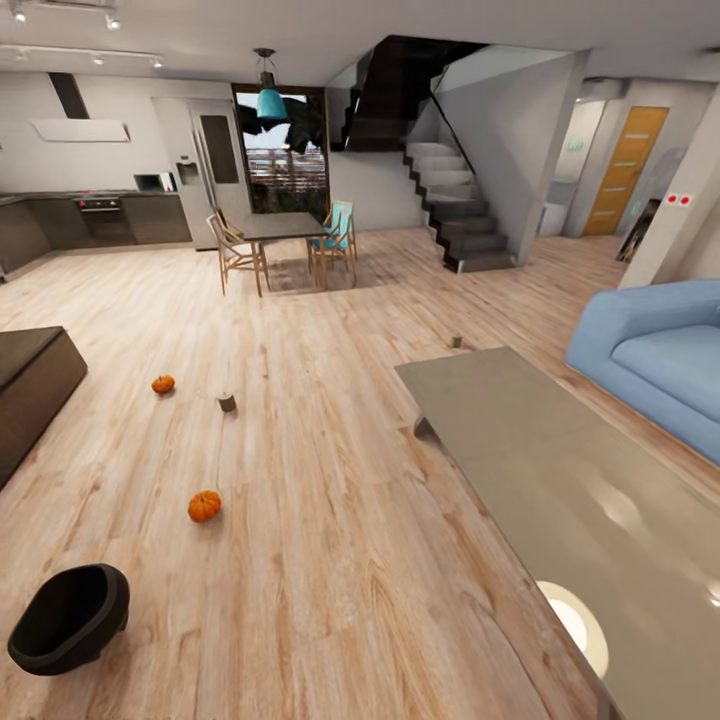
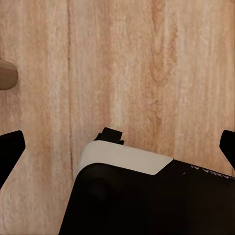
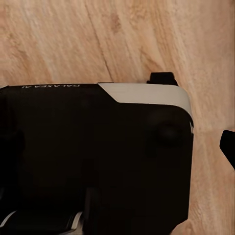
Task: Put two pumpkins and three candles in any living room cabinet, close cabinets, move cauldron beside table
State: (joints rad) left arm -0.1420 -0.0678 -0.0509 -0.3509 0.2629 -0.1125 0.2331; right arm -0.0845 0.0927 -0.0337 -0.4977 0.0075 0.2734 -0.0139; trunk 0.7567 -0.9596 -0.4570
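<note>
Two orange pumpkins lie on the wood floor in the head view, one [image 1: 163, 384] farther off and one [image 1: 204, 506] nearer. A stubby candle [image 1: 227, 403] stands between them, and another candle [image 1: 456, 341] stands by the far corner of the grey table [image 1: 520, 440]. The dark cauldron [image 1: 70, 618] rests tilted on the floor at the near left. The dark brown cabinet [image 1: 30, 385] juts in at the left edge. My left gripper [image 2: 117, 147] hangs open over bare floor, its fingertips [image 2: 11, 149] far apart. My right gripper [image 3: 117, 147] is open too, with one fingertip [image 3: 228, 148] set wide and the other lost against my black body.
A blue sofa [image 1: 650, 360] stands right of the table. Far back are a dining table with chairs [image 1: 285, 235], a kitchen and a staircase [image 1: 460, 215]. A tan rounded thing [image 2: 7, 74] pokes into the left wrist view; I cannot tell what it is.
</note>
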